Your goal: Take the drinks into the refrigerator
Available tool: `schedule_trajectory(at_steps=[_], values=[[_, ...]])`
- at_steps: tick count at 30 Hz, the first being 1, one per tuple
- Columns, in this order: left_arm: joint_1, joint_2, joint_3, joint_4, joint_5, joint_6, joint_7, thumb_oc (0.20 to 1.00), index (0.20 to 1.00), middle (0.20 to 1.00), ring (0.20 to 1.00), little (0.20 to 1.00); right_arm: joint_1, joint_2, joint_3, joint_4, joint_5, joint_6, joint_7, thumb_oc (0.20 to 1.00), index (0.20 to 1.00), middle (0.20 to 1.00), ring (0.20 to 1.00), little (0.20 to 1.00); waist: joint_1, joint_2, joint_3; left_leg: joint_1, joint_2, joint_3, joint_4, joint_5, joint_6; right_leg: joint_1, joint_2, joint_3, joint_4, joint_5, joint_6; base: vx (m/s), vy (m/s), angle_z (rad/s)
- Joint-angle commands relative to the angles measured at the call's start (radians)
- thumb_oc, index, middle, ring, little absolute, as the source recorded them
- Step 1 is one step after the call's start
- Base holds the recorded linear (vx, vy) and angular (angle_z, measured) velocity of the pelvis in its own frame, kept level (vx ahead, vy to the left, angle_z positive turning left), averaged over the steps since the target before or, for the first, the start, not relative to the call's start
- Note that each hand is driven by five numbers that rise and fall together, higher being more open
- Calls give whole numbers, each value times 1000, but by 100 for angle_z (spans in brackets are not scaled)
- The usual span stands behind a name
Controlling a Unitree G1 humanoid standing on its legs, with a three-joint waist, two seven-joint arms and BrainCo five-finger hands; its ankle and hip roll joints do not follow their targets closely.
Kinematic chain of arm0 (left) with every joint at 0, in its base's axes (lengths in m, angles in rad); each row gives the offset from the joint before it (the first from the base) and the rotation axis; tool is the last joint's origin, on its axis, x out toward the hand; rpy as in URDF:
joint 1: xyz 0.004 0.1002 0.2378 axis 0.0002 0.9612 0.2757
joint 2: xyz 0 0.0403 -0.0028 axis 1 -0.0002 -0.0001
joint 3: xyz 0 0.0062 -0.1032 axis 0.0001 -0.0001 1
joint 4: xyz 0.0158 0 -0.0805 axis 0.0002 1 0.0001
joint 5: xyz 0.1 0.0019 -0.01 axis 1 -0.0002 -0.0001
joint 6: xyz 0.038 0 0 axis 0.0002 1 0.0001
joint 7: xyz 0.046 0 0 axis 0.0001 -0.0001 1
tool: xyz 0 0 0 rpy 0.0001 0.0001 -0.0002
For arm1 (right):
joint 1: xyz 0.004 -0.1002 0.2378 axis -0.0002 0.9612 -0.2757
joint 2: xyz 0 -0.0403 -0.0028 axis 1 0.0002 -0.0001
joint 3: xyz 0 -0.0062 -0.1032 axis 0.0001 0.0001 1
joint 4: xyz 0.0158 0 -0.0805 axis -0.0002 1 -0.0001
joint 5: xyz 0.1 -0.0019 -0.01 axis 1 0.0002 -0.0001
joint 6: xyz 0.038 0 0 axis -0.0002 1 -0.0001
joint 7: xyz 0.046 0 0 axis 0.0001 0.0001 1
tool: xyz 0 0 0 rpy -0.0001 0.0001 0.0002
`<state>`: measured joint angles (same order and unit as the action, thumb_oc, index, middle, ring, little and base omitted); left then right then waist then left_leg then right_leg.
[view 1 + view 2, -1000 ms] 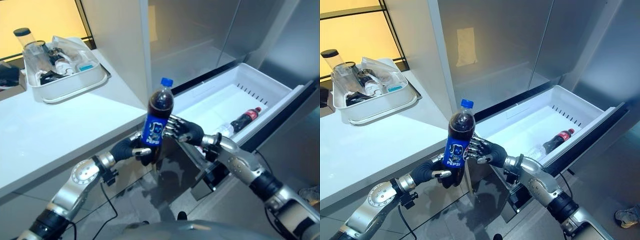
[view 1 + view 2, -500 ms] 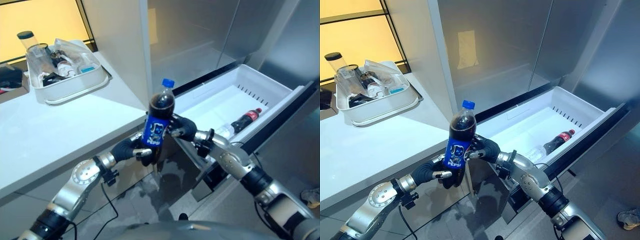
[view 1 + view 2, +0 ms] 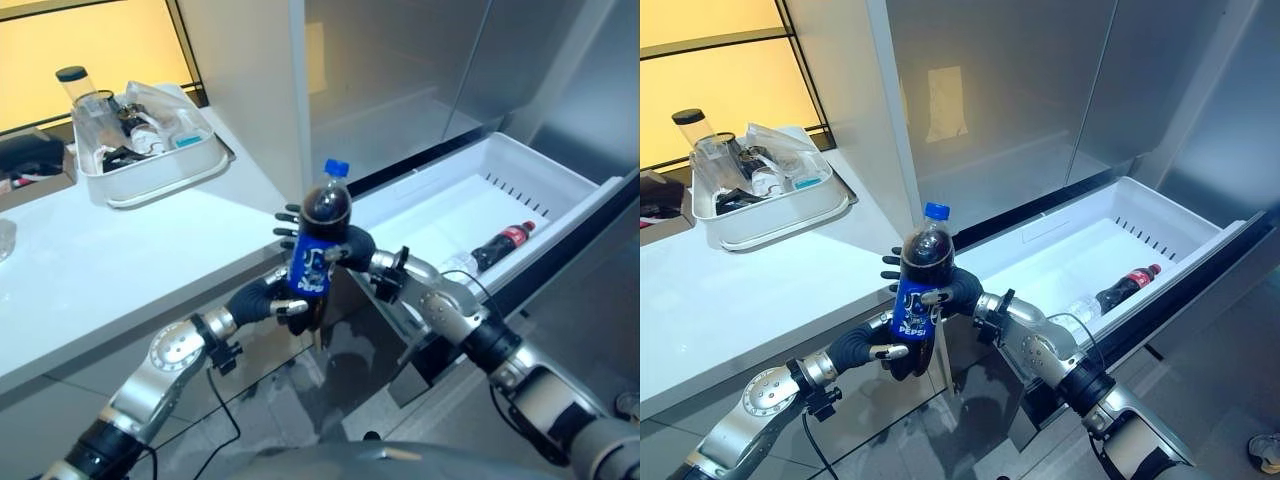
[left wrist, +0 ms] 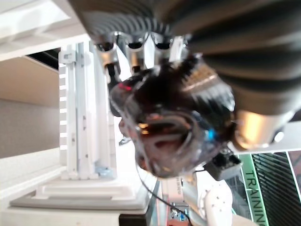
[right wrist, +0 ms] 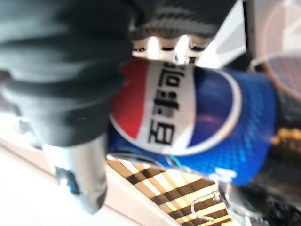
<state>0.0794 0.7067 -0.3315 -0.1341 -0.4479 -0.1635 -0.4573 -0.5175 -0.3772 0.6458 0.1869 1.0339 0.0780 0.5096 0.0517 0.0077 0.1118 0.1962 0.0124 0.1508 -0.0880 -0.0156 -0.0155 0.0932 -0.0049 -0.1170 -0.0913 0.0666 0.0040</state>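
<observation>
A dark cola bottle (image 3: 313,268) with a blue label and blue cap stands upright in the air, just off the counter's front edge. My left hand (image 3: 262,298) is shut on its lower part; the left wrist view shows the bottle's base (image 4: 169,127) against the palm. From the right, my right hand (image 3: 355,243) has come to the bottle's middle. Its fingers (image 3: 285,215) reach straight behind the bottle and stick out past its left side, while the thumb lies on the label (image 5: 188,113). The white refrigerator drawer (image 3: 560,190) stands pulled out to the right.
In the drawer lie a small red-labelled cola bottle (image 3: 505,243) and a clear bottle (image 3: 462,262). A white tray (image 3: 160,175) of glassware sits at the back of the white counter (image 3: 100,270). Grey refrigerator doors rise behind the drawer.
My right hand has moved left from beside the bottle to its middle, its fingers now behind it. The left hand and bottle have barely moved. The camera has shifted slightly.
</observation>
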Motion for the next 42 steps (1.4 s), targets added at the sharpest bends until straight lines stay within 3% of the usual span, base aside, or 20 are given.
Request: schedule_trajectory(at_steps=[1,9,10,11,12,18,39,40,42], values=[[-137,-11,-12,-77,-40,-82,18,200,200,200,200,200,-168,76,27,-98,77,-38,35,1000,1000,1000,1000,1000,25,-35,-13,8,13,-55,1,-62,-13,18,-58,-43,79,-40,89,0,0,0],[-145,-8,-16,-68,-44,-77,22,200,200,200,200,200,-189,121,65,-93,96,-25,23,1000,1000,1000,1000,1000,28,-39,-12,9,13,-53,1,-62,-12,16,-57,-41,80,-38,88,0,0,0],[-146,-9,-17,-67,-41,-77,23,200,200,200,200,200,-180,123,75,-96,100,-16,27,953,953,953,953,953,29,-39,-11,9,13,-53,1,-62,-12,16,-57,-41,80,-38,88,0,0,0],[-147,-9,-16,-66,-37,-76,25,200,200,200,200,200,-171,126,94,-105,101,-3,34,388,388,388,388,388,28,-39,-11,9,13,-53,1,-63,-12,15,-58,-41,80,-37,88,0,0,0],[-149,-8,-14,-67,-36,-76,26,200,200,200,200,200,-171,121,103,-124,95,2,42,200,200,200,200,200,28,-40,-10,9,13,-53,1,-63,-12,15,-58,-41,81,-38,88,0,0,0],[-145,-13,-8,-71,-32,-79,26,200,200,200,200,200,-161,106,127,-156,98,29,67,200,200,200,200,200,27,-38,-10,8,12,-55,1,-62,-11,16,-58,-44,80,-39,88,0,0,0],[-136,-19,0,-67,-46,-73,43,200,200,200,200,200,-157,108,89,-147,125,-13,20,200,200,200,200,200,27,-40,-11,9,12,-56,1,-61,-12,18,-57,-44,77,-35,88,0,0,0],[-128,-22,4,-67,-50,-71,46,1000,1000,1000,1000,1000,-151,103,81,-152,127,-19,16,200,200,200,200,200,27,-40,-12,9,12,-57,1,-61,-12,18,-58,-43,77,-34,88,0,0,0],[-125,-26,6,-67,-63,-64,43,1000,1000,1000,1000,1000,-145,95,70,-157,131,-21,12,200,200,200,200,200,26,-40,-11,9,13,-57,1,-60,-12,19,-58,-43,76,-34,88,0,0,0]])
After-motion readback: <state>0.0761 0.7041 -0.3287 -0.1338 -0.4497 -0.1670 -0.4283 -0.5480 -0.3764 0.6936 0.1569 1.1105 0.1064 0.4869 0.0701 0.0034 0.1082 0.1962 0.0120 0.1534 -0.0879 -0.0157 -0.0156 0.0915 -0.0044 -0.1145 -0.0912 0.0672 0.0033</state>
